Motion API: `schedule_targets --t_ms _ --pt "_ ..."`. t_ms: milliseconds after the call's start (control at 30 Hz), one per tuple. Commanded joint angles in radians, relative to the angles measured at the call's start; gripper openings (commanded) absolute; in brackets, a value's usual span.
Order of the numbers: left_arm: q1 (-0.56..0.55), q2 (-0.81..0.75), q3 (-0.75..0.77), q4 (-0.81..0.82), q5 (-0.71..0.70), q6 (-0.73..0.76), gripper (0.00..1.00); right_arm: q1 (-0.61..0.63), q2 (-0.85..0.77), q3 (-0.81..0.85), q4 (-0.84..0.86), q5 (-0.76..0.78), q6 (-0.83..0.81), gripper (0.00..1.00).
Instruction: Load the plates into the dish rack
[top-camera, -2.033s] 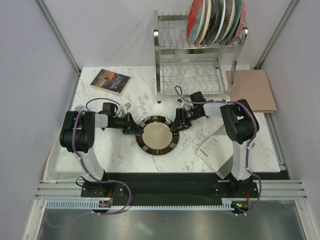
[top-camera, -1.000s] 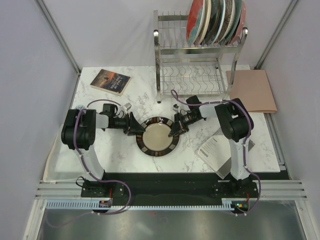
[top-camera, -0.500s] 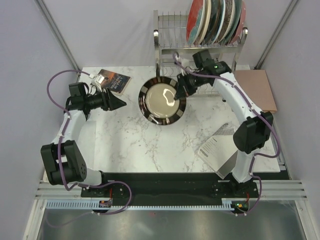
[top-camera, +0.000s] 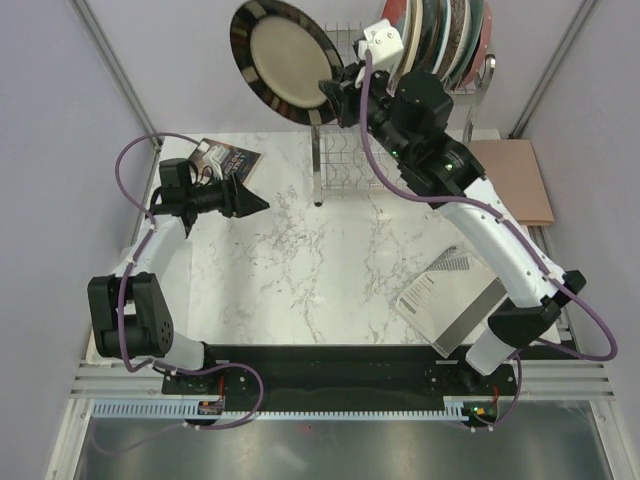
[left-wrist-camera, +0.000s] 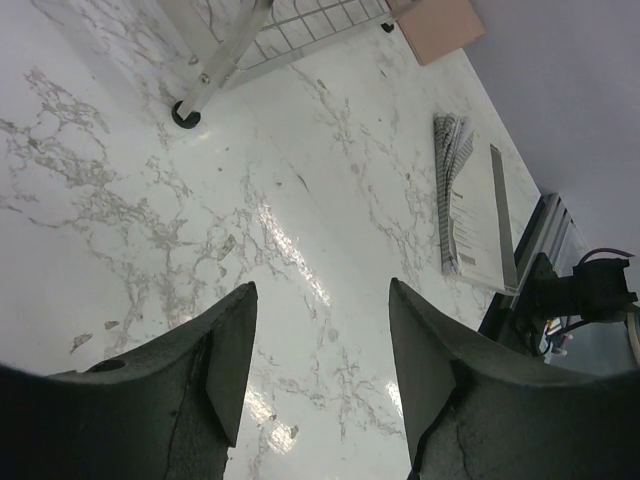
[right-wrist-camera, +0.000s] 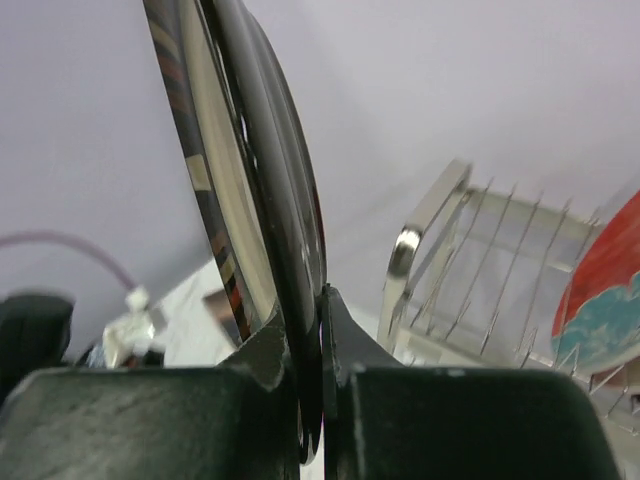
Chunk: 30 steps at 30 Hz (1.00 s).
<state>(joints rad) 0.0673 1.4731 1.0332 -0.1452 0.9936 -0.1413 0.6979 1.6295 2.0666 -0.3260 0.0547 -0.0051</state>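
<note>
One white marble worktop (top-camera: 330, 270), walled in pale grey, shows from above, with the dish rack (top-camera: 318, 175) at its far edge. Several plates (top-camera: 450, 40) stand in the rack's upper tier, their count hidden by the arm. One dark brown plate (top-camera: 283, 60) hangs in the air left of the rack, pinched by the right gripper (top-camera: 335, 95). Left wrist: the left gripper (left-wrist-camera: 320, 300) stands spread over bare marble. Right wrist: fingers (right-wrist-camera: 370, 400) clamp that plate's rim edge-on, with one red plate (right-wrist-camera: 605, 290) racked beyond.

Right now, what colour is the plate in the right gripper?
The plate has a cream centre and a dark brown rim with pale blocks; clearest in top view.
</note>
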Motion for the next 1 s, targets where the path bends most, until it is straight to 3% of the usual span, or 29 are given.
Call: schedule_targets --t_ms 0,167,333,400,767,967 --pt "-0.020 -0.046 -0.027 0.087 -0.001 -0.057 0.62 0.064 0.125 0.195 0.519 0.538 -0.065 0.00" --pt "-0.026 -0.085 -0.082 0.114 -0.010 -0.063 0.62 0.064 0.222 0.282 0.748 0.605 -0.194 0.00" --pt "-0.029 -0.120 -0.136 0.168 -0.016 -0.101 0.62 0.068 0.403 0.553 0.792 0.758 -0.404 0.00" --pt "-0.035 -0.131 -0.156 0.202 -0.026 -0.119 0.62 0.068 0.405 0.538 0.834 0.804 -0.446 0.00" --pt "-0.057 -0.152 -0.217 0.340 -0.038 -0.228 0.62 0.034 0.333 0.392 0.674 0.869 -0.443 0.00" --pt "-0.055 -0.149 -0.245 0.395 -0.026 -0.274 0.62 0.011 0.351 0.431 0.559 0.907 -0.388 0.00"
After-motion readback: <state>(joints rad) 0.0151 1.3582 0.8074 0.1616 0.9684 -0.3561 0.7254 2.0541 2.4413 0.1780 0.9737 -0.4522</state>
